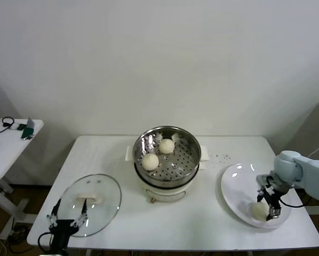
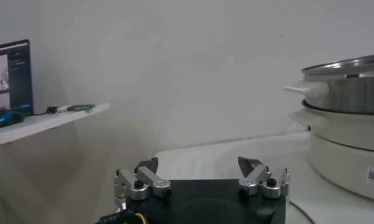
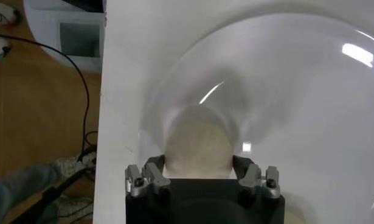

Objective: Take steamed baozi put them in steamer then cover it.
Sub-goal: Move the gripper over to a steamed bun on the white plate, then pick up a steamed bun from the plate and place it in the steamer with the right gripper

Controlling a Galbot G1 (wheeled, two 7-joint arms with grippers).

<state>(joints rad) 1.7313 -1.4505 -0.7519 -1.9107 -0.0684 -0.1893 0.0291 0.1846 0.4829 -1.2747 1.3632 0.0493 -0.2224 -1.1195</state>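
On the white plate [image 1: 235,181] at the table's right side, the right gripper [image 1: 270,209] is down over a steamed baozi [image 1: 259,210], w/ a finger on each side of the bun; the right wrist view shows that bun [image 3: 199,146] sitting between the two fingers [image 3: 151,171], both touching or v. nearly touching its sides, so the grip is just closing on it, bun resting on the plate [image 3: 308,103] near its front rim. A second bun is partly visible on the plate. Centre of the white table [image 1: 202,224] stands the steamer [image 1: 167,160], shiny steel basket on its cream pot base, uncovered, w/ two more steamed baozi inside: one toward the back [image 1: 167,145], one nearer the front-left [image 1: 150,161], close together but apart, both on the perforated floor. The cover [image 1: 93,202], clear glass w/ cream bar handle, lies flat on the table's front-left corner, well apart from the steamer. The left gripper [image 1: 68,220] sits low at that front-left edge, just beside the cover's near rim, fingers spread wide & holding nothing; left wrist view shows its fingers [image 2: 144,176] apart over the tabletop, w/ the steamer [image 2: 348,122] off to one side. A small side table [image 1: 10,144] w/ bits of gear stands off to the robot's left, against the wall
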